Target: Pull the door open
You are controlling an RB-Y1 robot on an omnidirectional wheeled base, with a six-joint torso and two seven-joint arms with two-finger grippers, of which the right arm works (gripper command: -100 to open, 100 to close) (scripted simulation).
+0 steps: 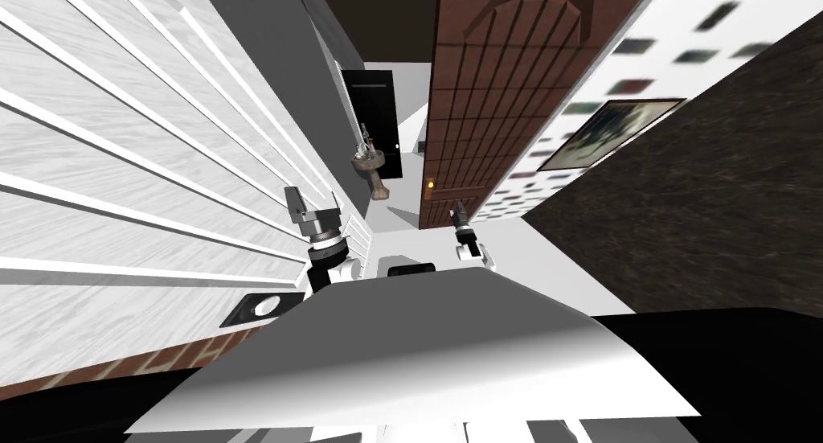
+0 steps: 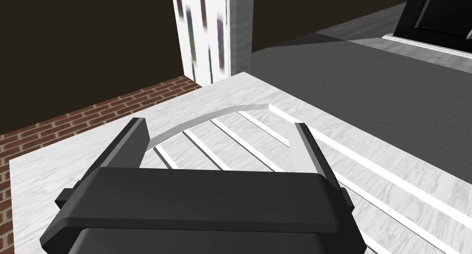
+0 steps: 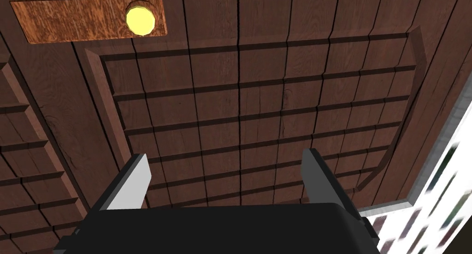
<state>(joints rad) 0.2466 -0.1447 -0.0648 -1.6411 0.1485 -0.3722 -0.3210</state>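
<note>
The right end effector (image 3: 225, 156) is hanging wide open and empty before the brown wooden door (image 3: 258, 103), facing its grid panel. The yellow knob (image 3: 140, 18) on its wooden plate (image 3: 69, 18) is lying off to one side, not between the fingers. I am judging this as the approach step: next the hand is needing to shift onto the knob and close. The left end effector (image 2: 219, 127) is open too, empty, over a white panelled surface (image 2: 392, 182).
</note>
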